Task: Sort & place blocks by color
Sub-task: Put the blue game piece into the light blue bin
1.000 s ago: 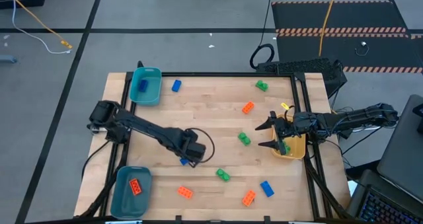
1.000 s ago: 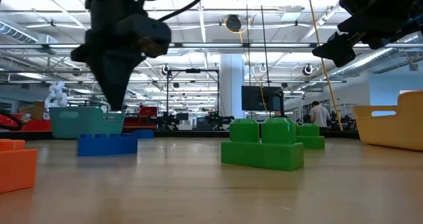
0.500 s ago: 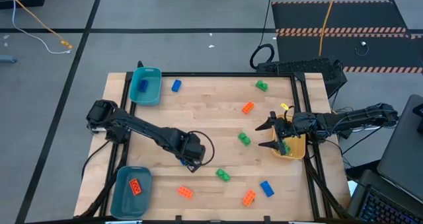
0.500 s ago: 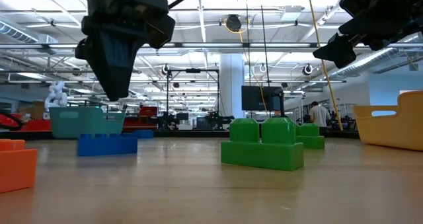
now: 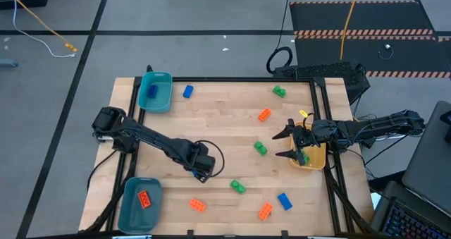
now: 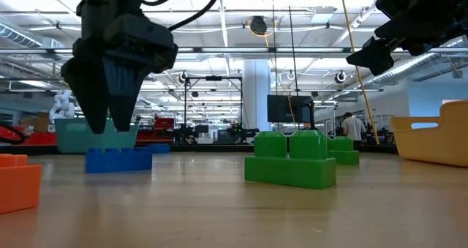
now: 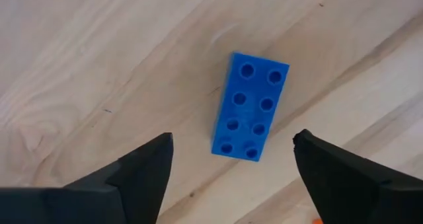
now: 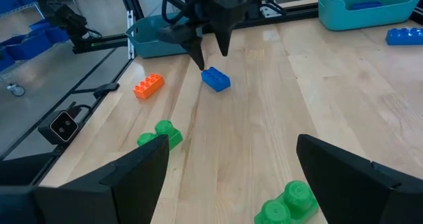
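Observation:
A blue brick [image 7: 250, 106] lies flat on the wooden table, studs up. My left gripper [image 7: 232, 139] hangs open just above it, pointing down, one finger on each long side and neither touching. The low view shows its fingertips [image 6: 110, 129] a little above the brick [image 6: 118, 160]. Loose green [image 5: 261, 148], orange [image 5: 264, 115] and blue [image 5: 284, 201] bricks lie about the table. My right gripper [image 5: 290, 144] waits open and empty at the right edge, over the yellow-orange bin [image 5: 312, 158].
A teal bin [image 5: 155, 92] at the far left holds a blue brick. Another teal bin [image 5: 139, 204] at the near left holds an orange brick. More bricks lie near the front edge [image 5: 197, 205] and at the far side [image 5: 279, 92].
My left gripper has opened: its fingertips were shut a second ago and now stand wide apart. It has sunk a little toward the blue brick, which has kept its place on the table.

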`<state>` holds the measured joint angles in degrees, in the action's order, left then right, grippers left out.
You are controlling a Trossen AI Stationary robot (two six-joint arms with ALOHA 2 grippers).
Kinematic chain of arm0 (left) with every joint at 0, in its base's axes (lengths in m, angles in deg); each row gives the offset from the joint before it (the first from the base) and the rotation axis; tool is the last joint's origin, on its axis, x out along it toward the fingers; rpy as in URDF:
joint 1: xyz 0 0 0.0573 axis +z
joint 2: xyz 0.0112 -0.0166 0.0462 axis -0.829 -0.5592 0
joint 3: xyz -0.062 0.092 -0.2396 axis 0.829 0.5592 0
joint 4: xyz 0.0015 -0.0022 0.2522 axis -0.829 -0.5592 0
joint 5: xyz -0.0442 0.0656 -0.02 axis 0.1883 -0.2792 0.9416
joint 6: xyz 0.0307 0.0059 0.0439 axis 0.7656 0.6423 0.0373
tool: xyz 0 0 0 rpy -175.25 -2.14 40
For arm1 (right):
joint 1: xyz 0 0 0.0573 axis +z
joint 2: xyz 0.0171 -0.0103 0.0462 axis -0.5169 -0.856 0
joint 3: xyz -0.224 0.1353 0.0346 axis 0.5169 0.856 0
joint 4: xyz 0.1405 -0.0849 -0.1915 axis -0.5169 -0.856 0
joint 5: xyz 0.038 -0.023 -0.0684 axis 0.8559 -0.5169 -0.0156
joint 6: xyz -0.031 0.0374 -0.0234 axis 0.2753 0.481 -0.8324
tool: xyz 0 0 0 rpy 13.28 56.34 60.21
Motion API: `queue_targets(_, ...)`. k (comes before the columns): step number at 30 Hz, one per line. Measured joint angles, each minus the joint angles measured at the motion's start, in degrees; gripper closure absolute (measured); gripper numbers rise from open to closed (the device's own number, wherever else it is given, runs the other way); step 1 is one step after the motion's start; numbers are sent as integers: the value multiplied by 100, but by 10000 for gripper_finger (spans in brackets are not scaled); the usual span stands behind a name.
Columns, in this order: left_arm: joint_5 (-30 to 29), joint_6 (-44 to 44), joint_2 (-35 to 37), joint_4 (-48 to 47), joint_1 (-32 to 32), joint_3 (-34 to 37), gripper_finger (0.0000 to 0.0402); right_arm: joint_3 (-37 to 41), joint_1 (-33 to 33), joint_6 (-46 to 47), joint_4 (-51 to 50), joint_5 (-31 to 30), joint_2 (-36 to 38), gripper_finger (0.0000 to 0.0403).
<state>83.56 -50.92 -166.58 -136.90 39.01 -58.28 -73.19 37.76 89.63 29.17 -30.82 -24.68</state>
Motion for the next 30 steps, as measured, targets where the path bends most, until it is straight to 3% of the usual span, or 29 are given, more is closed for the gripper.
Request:
queue_targets(17, 4, 12, 2, 467, -2, 80, 156, 0, 0, -1, 2, 0, 0, 78)
queue_targets(30, -66, 10, 4, 581, -2, 80, 156, 0, -1, -1, 0, 0, 2, 78)
